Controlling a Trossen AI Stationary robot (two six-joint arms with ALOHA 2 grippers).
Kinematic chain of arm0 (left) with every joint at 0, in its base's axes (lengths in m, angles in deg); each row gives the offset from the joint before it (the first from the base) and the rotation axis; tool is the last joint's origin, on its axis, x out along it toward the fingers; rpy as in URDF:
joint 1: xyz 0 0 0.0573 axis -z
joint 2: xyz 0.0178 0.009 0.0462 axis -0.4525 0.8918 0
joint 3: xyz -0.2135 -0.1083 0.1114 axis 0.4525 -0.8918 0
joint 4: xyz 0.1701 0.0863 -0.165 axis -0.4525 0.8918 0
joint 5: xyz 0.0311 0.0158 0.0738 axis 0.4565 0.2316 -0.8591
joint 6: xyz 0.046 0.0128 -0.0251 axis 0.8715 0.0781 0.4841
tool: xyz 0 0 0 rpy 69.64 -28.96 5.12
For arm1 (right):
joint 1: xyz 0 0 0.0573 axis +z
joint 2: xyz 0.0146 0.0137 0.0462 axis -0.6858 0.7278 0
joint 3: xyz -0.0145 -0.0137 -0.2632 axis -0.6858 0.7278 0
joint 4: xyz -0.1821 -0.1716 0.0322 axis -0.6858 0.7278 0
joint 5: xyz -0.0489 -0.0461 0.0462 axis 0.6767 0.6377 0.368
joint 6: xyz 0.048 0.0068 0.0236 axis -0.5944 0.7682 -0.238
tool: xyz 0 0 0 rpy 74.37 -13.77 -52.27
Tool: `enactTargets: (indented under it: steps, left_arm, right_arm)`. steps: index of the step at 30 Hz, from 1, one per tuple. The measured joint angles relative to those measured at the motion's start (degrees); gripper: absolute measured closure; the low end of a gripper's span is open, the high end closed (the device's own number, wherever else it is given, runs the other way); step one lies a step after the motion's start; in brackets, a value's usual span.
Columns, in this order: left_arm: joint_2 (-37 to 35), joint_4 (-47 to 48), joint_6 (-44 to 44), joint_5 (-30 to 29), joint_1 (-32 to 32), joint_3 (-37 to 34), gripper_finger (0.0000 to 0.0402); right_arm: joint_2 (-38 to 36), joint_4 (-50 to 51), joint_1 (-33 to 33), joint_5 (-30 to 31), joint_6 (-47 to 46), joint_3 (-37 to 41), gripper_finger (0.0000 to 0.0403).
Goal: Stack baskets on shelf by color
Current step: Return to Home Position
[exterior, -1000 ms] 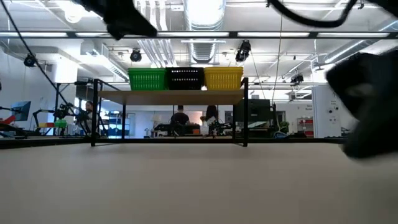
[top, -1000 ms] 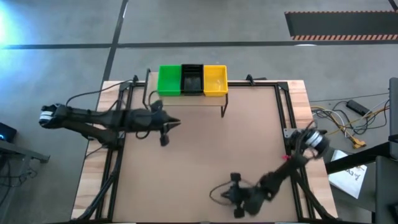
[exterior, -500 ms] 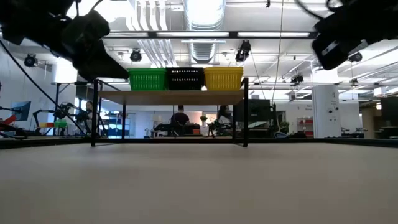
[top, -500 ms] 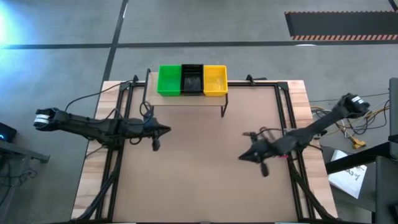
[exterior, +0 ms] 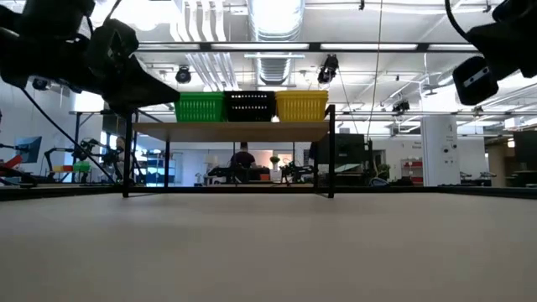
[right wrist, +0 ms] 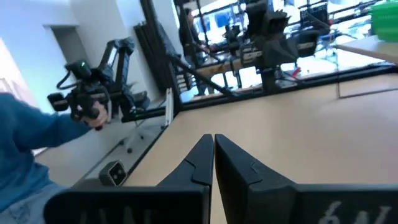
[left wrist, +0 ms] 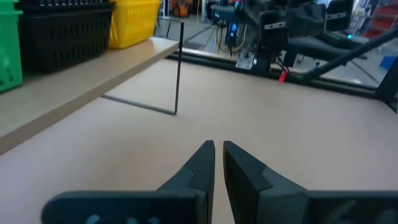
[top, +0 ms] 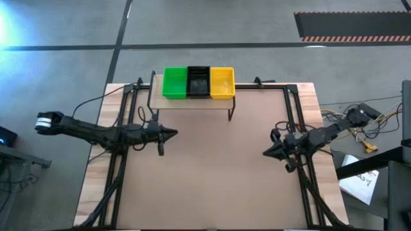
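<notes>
On the light-wood shelf (top: 192,102) at the table's far edge stand the baskets in a row: green (top: 174,83) on the left, black (top: 198,82) in the middle, yellow (top: 222,83) on the right. The low view shows them side by side, green (exterior: 199,106), black (exterior: 249,106), yellow (exterior: 300,106), resting on the board (exterior: 231,131). My left gripper (top: 174,134) hovers at the table's left, shut and empty (left wrist: 218,148). My right gripper (top: 265,153) hovers at the table's right, shut and empty (right wrist: 213,139).
The shelf stands on thin black legs (exterior: 331,151) above the brown tabletop (top: 212,173). Black frame rails (top: 298,128) run along the table's sides. Cables and paper (top: 359,128) lie off the right edge. A person's blue sleeve (right wrist: 25,137) shows in the right wrist view.
My right arm has swung from the table's near edge up and toward the right edge, drawing back over the right rail. My left arm has pulled back slightly toward the left edge. The baskets and shelf have stayed in place.
</notes>
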Motion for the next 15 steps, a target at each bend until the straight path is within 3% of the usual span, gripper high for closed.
enactTargets:
  steps: [5,11,15]
  left_arm:
    - [1.41,-6.01,0.89,-0.29,-0.08,-1.89,0.0387]
    - [2.17,-8.66,0.2,-0.31,-1.32,-4.32,0.0387]
    - [1.0,-14.6,0.14,4.0,-3.35,-9.53,0.0387]
  right_arm:
    - [-7.28,7.2,-7.28,-4.75,2.68,0.01,0.0394]
    - [-6.07,10.92,-19.82,-14.4,3.92,0.01,0.0394]
    - [-5.68,10.81,-25.38,-16.19,6.07,-0.01,0.0394]
